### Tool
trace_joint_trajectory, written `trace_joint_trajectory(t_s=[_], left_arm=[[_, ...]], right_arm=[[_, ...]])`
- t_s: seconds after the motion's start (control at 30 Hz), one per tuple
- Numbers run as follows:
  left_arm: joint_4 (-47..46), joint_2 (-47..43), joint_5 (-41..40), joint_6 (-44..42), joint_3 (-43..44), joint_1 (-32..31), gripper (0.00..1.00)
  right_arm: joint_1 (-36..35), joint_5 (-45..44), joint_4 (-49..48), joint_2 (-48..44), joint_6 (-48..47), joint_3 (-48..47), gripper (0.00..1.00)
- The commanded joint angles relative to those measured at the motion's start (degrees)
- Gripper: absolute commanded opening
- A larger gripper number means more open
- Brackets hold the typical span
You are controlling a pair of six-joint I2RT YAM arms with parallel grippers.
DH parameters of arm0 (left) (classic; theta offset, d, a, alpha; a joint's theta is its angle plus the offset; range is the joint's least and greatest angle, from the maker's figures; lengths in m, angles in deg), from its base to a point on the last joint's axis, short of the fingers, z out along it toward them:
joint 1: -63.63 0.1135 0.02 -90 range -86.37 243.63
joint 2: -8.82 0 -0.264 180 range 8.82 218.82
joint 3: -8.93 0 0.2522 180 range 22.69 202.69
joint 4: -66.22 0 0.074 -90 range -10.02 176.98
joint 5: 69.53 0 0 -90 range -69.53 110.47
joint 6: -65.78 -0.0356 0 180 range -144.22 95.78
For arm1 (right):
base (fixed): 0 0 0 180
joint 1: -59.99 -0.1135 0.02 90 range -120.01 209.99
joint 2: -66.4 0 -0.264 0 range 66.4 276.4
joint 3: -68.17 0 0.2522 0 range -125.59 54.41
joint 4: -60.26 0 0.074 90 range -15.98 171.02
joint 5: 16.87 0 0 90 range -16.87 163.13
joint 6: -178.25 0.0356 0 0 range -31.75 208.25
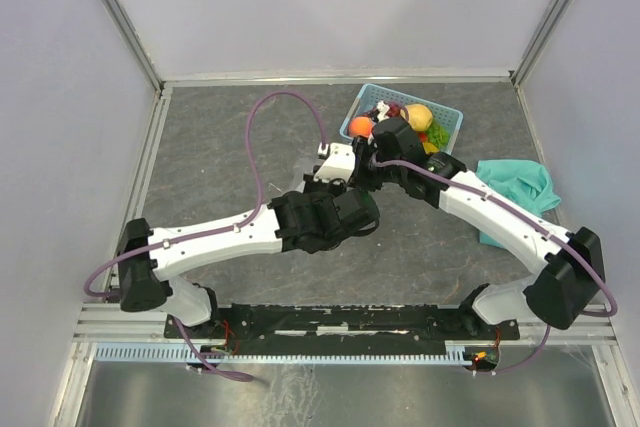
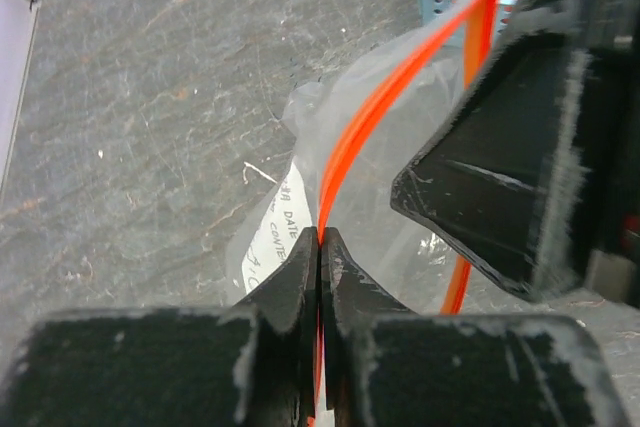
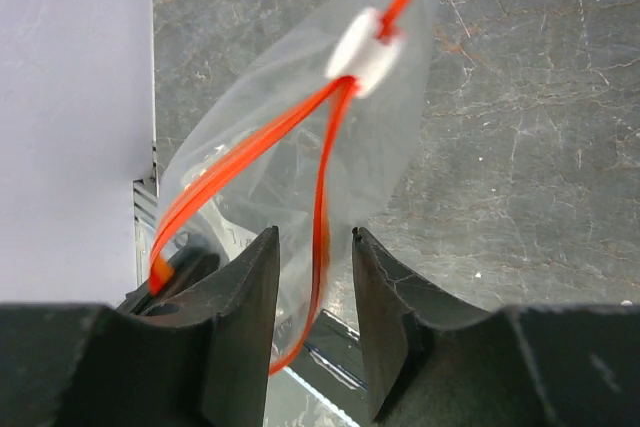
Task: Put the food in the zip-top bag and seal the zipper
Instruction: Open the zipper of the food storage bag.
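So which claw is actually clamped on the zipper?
The left claw, shut tight on the zipper; the right claw stands open, the strip passing between its fingers.

Open table (image 1: 215, 147) left of basket (image 1: 354, 112)

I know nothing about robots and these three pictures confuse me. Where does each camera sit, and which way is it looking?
Top external: fixed above and behind the robot, looking down on the table; shows the left arm and right arm whole.
Left wrist: rides the left arm, looking forward along the left hand, shut on the zipper.
Right wrist: rides the right arm, looking past the open right hand at the slider.
Shared: both wrist views see the zip-top bag and its zipper.
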Motion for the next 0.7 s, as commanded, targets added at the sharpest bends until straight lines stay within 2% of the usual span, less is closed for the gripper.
trace_joint_trajectory(t_s=[0.0, 0.4, 0.67], left_arm=[[7.7, 2.4, -0.5, 14.0, 4.6, 1.9, 0.03], [5.5, 3.9, 4.4, 17.5, 7.8, 3.9, 0.03], [3.8, 2.3, 5.2, 16.8, 7.9, 6.1, 0.03]], right_arm=[[-0.1, -2.3, -2.8, -2.8, 1.1, 0.9, 0.43], [-1.1, -5.6, -5.1, -2.9, 2.7, 3.8, 0.48], [-1.8, -3.6, -8.2, -1.0, 3.3, 4.4, 0.45]])
